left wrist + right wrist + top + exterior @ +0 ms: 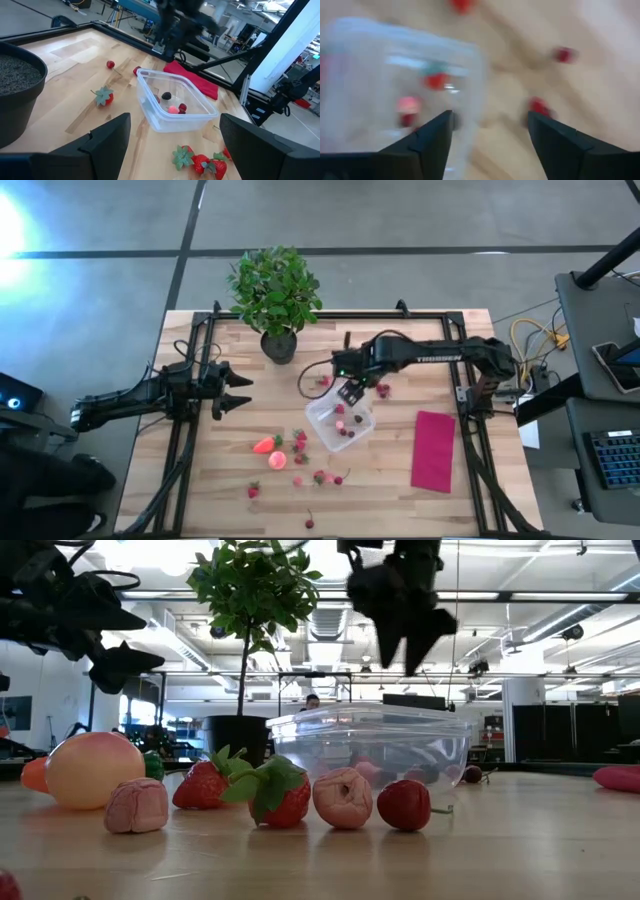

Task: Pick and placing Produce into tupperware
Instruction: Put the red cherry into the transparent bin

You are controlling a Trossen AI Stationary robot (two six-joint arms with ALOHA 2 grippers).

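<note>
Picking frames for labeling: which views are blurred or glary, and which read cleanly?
Right wrist view: motion-smeared, tupperware and berries soft. Low view: bright ceiling backlight leaves the right gripper a silhouette; the front fruits stay sharp. High view: white glare at the left edge. Left wrist view: crisp on the table, the right arm blurred.

Free room around my right claw [352, 392]

Bare tabletop [400, 470] lies between tupperware [340, 423] and magenta cloth [434, 450]; the potted plant [274, 295] and scattered berries [300, 460] crowd the other sides.
</note>
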